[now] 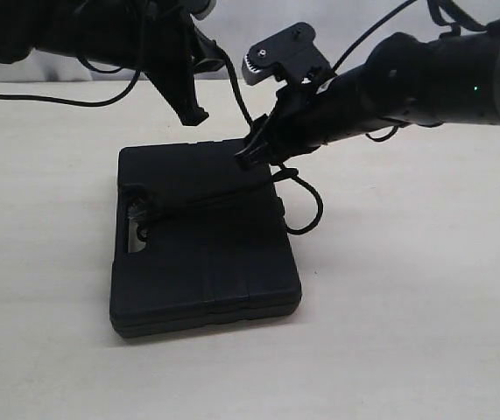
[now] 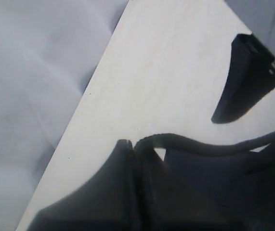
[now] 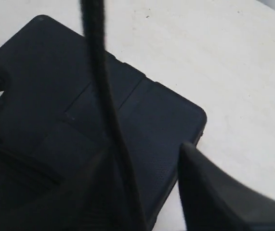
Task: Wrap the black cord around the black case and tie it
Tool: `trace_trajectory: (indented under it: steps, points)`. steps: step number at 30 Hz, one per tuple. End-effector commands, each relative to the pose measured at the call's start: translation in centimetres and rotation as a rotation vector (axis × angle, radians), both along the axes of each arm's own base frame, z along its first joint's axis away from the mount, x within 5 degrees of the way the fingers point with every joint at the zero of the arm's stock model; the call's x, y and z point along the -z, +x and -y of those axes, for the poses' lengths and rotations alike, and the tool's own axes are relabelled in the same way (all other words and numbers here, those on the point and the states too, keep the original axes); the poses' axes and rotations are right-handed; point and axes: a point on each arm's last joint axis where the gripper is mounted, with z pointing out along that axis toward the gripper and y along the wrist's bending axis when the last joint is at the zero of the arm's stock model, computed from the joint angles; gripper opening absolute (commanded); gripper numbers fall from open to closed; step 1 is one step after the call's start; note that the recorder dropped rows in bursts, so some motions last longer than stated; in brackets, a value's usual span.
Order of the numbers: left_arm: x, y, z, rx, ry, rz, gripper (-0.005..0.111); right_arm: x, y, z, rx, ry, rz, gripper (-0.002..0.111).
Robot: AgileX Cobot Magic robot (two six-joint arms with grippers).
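Observation:
The black case [image 1: 206, 254] lies flat on the table, its handle slot [image 1: 136, 229] to the left. The black cord [image 1: 214, 203] runs from the slot across the lid to the far right edge and hangs off there in a loop [image 1: 315, 210]. My left gripper [image 1: 195, 114] hovers above the case's far edge. In the left wrist view this gripper [image 2: 133, 143] is shut on the cord [image 2: 195, 146], which leads off sideways. My right gripper [image 1: 254, 153] sits at the case's far right edge. In its own view the right gripper [image 3: 147, 183] is open above the case [image 3: 41, 72], with the cord [image 3: 103, 96] passing between its fingers.
The pale table [image 1: 425, 306] surrounds the case. Thick arm cables [image 1: 74, 101] trail over the back left. A grey backdrop [image 2: 31, 72] hangs beyond the table's far edge.

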Motion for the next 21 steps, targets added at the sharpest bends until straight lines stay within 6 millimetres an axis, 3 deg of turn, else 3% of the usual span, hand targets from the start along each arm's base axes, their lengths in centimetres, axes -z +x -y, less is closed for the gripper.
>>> trace_trajectory:
  steps: [1, 2, 5, 8, 15, 18, 21]
  points:
    - [-0.3, -0.4, 0.2, 0.019, -0.016, -0.014, 0.000, 0.3, -0.4, -1.2, -0.068, -0.039, 0.043, 0.014]
    - [-0.2, -0.5, 0.3, 0.039, -0.013, -0.025, 0.000, 0.3, -0.5, -1.4, -0.074, -0.039, 0.043, 0.005]
    - [0.2, -1.2, 0.5, 0.125, 0.033, -0.051, 0.000, -0.2, -0.6, -1.4, -0.089, -0.049, 0.066, 0.004]
    - [0.1, -1.1, 0.5, 0.104, 0.014, -0.055, 0.001, -0.7, -0.6, -1.1, -0.076, -0.041, 0.075, 0.004]
    - [0.4, -1.5, 0.6, 0.142, 0.028, -0.104, 0.035, -0.5, 0.5, 1.7, 0.060, 0.000, 0.070, 0.004]
    - [1.2, -2.5, 0.3, 0.232, 0.128, -0.174, 0.042, -1.0, 0.8, 2.8, 0.116, 0.031, 0.054, 0.004]
    - [2.5, -3.4, 0.4, 0.333, 0.177, -0.280, 0.042, -1.8, 0.6, 3.3, 0.148, 0.063, 0.043, 0.004]
